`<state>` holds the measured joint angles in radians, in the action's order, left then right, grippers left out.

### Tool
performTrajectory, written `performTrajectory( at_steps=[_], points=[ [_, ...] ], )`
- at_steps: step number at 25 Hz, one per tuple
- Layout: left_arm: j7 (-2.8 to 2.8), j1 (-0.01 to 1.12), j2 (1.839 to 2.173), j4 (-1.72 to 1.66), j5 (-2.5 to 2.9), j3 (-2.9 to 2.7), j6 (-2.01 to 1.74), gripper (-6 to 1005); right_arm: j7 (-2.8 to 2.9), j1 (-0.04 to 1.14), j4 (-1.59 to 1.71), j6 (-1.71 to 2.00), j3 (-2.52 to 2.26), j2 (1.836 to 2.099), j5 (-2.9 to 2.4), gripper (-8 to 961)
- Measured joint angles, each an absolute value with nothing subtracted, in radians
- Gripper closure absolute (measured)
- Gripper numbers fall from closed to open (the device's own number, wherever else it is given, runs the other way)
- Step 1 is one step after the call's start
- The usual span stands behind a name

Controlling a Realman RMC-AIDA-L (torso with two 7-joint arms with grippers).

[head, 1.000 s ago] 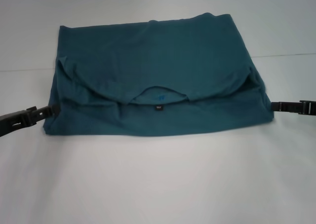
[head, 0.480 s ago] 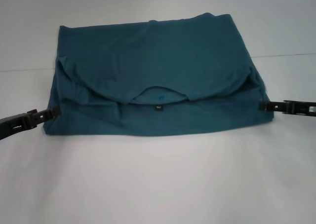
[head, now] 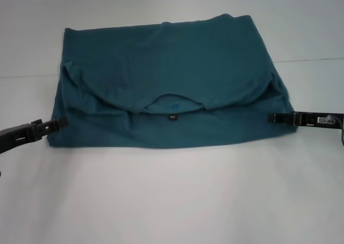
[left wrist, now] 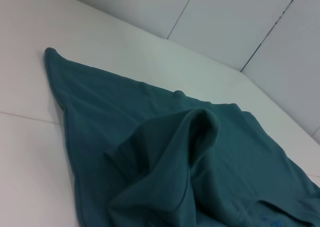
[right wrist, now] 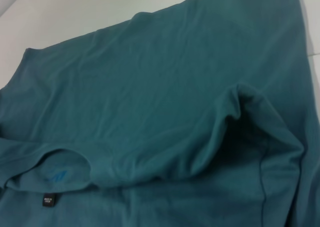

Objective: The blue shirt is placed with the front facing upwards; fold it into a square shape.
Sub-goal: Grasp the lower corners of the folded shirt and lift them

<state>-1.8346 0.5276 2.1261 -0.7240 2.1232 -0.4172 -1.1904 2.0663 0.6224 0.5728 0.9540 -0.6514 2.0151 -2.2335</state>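
Soft, even light is falling from overhead, washing the white table (head: 172, 201) almost flat, with no glare. The blue shirt (head: 172, 88) is casting only faint shadows inside its folds. In the wrist views the nearest cloth is blurring slightly, and the head view is looking a little hazy throughout.

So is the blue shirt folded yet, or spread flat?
Partly folded: the blue shirt has one layer doubled over toward the neckline, its curved edge just above the black label. Not yet square.
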Motion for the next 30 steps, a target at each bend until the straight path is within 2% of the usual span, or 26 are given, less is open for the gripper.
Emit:
performTrajectory(
  at_steps=[4,23,30],
  points=[
    [-1.835,0.528,2.126,-0.724,2.121,-0.417,-1.19,122,2.07,0.62,0.572,0.948,-0.652,2.016,-2.233,252],
    [-1.835,0.532,2.126,-0.722,2.123,-0.417,-1.19,121,2.063,0.62,0.557,0.929,-0.652,2.026,-2.229,248],
    [-1.836,0.531,2.126,-0.722,2.123,-0.417,-1.188,121,2.07,0.621,0.557,0.915,-0.647,2.032,-2.229,317]
  ],
)
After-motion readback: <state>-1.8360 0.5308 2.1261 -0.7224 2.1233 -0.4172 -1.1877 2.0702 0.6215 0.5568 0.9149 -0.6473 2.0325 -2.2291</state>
